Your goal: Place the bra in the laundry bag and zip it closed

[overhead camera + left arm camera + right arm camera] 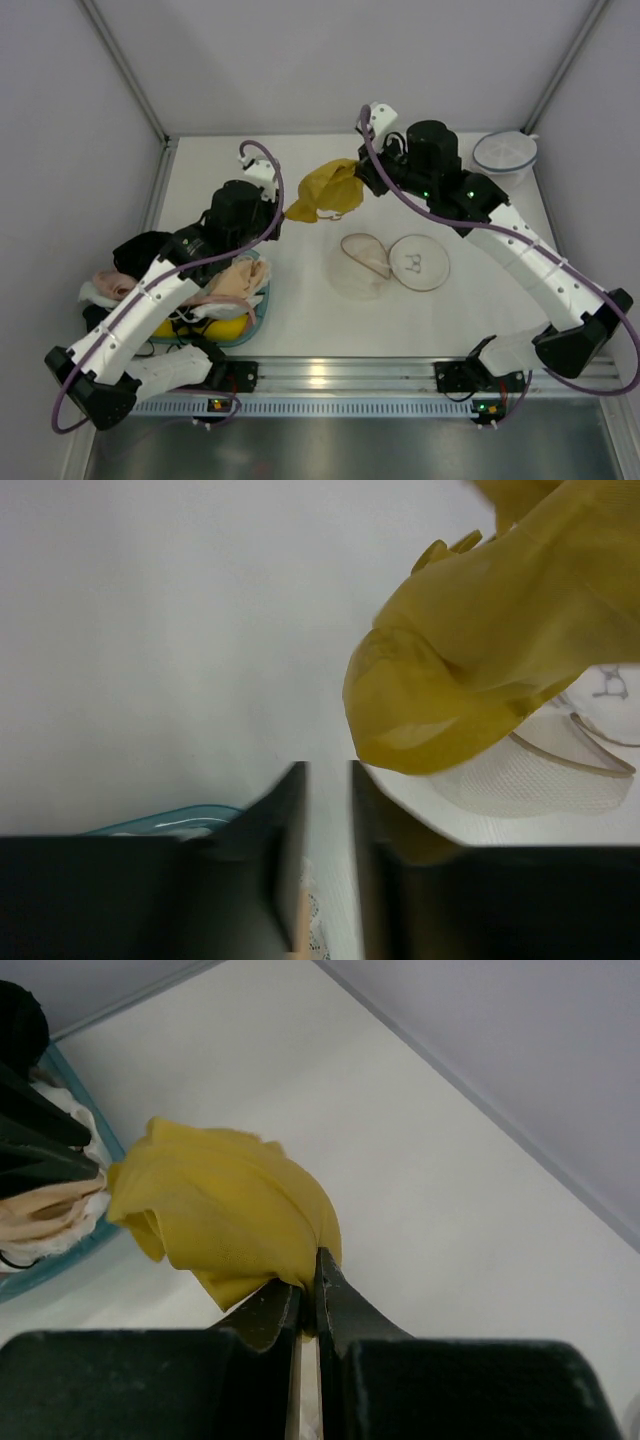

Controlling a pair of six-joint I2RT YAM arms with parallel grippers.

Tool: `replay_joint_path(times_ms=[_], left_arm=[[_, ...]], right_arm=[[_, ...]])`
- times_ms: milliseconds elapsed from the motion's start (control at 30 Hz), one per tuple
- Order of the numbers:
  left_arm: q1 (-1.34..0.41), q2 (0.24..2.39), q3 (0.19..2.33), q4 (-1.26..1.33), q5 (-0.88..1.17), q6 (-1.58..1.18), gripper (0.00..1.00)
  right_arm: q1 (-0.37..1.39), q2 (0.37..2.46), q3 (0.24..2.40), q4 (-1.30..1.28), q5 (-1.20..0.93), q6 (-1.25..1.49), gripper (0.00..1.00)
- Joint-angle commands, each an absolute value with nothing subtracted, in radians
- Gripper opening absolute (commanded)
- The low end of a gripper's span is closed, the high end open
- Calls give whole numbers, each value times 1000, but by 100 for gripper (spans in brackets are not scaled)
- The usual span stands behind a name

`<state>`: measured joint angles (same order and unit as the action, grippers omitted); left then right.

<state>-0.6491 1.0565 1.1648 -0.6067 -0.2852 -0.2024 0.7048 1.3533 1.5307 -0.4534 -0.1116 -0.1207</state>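
Observe that the right gripper [308, 1295] is clenched on an edge of the bra [326, 190], which is held bunched over the far half of the table [300, 320]. The left gripper [328, 830] sits at the bra's left tip, jaws nearly together; it grasps nothing. The laundry bag [415, 265] lies open mid-table.

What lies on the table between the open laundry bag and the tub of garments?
Nothing: in the top view, bare table separates the laundry bag from the tub.
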Motion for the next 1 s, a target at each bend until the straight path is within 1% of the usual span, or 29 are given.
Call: replay_joint_path(times_ms=[0,67,100,133,167,200,267,367,567,767,967], left_arm=[[-646,1040,1186,-618,-163,-167,40],[-646,1023,1213,-618,-173,-149,60],[-646,1016,1222,-620,-185,-144,66],[-646,1008,1233,-620,-184,-138,87],[-646,1002,1258,-620,-175,-123,94],[-646,1000,1268,-618,-163,-112,98],[-647,1009,1290,-615,-124,-72,98],[-656,1063,1318,-608,-103,-25,98],[-709,1186,1344,-514,-129,74,98],[-712,1204,1304,-312,-152,118,98],[-722,1192,1287,-221,-71,158,98]], right_arm=[[712,1402,1618,-494,-88,-236,0],[718,1445,1643,-521,-72,-307,0],[716,1459,1670,-560,-42,-325,0],[719,1476,1693,-581,-23,-336,0],[716,1515,1719,-612,-6,-337,0],[715,1537,1786,-644,20,-333,0],[713,1594,1876,-742,6,-316,0],[713,1635,1919,-793,-43,-278,0],[713,1638,1951,-828,-83,-201,0],[715,1586,1928,-819,-133,-175,0],[713,1572,1911,-810,-178,-175,0]])
